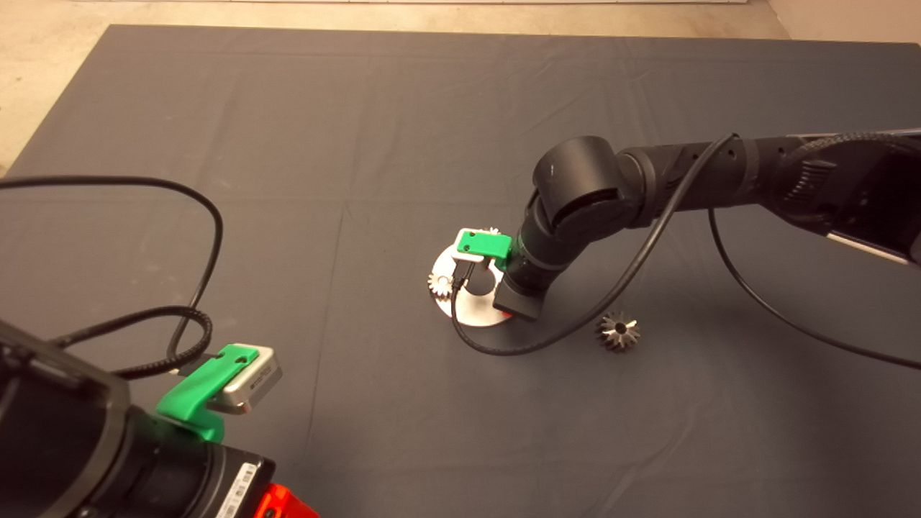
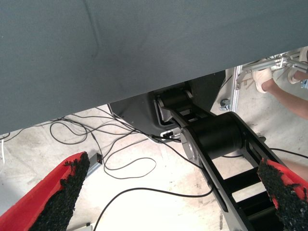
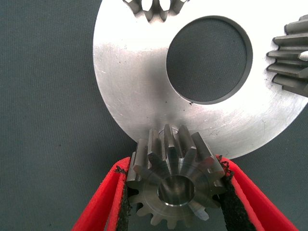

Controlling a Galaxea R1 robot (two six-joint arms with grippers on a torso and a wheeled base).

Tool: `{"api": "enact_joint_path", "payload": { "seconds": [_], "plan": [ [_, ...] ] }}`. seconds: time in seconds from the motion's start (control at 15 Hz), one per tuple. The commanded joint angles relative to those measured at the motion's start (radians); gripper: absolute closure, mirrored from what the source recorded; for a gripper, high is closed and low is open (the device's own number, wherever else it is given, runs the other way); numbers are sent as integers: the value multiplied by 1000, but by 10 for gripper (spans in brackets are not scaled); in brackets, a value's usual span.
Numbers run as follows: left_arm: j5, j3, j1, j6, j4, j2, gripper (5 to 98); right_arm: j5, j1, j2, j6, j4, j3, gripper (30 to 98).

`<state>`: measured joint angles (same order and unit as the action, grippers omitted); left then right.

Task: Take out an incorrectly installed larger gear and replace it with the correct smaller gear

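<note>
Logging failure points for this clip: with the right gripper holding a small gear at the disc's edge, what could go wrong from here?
1. The smaller gear is pinched across its teeth by the right gripper; it might twist or slip on release.
2. It sits at the rim of the metal disc, so it may land half off.
3. The wrist cable loops near the larger gear and could drag it.

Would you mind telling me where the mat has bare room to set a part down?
Bare: the mat beyond the disc, and between the left gripper and disc. Crowded: the disc, where the right gripper holds the smaller gear, and around the larger gear.
</note>
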<state>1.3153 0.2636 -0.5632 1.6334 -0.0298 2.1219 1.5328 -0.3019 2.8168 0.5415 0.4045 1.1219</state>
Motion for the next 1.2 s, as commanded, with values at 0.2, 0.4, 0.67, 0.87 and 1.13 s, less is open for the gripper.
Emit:
{"api": "enact_joint_path", "payload": {
  "seconds": [0.2, 0.4, 0.67, 0.87, 1.13],
  "plan": [
    [0, -15, -8, -3, 14, -1, 127, 125, -19, 16, 6, 49, 25, 864],
    [0, -15, -8, -3, 14, -1, 127, 125, -17, 14, 6, 49, 25, 864],
    [-1, -15, -8, -3, 14, -2, 127, 125, -13, 13, 8, 48, 25, 864],
    [-1, -15, -8, -3, 14, -3, 127, 125, -5, 7, 6, 48, 25, 865],
    [-1, -15, -8, -3, 14, -3, 127, 125, -3, 4, 6, 48, 25, 864]
  ]
}}
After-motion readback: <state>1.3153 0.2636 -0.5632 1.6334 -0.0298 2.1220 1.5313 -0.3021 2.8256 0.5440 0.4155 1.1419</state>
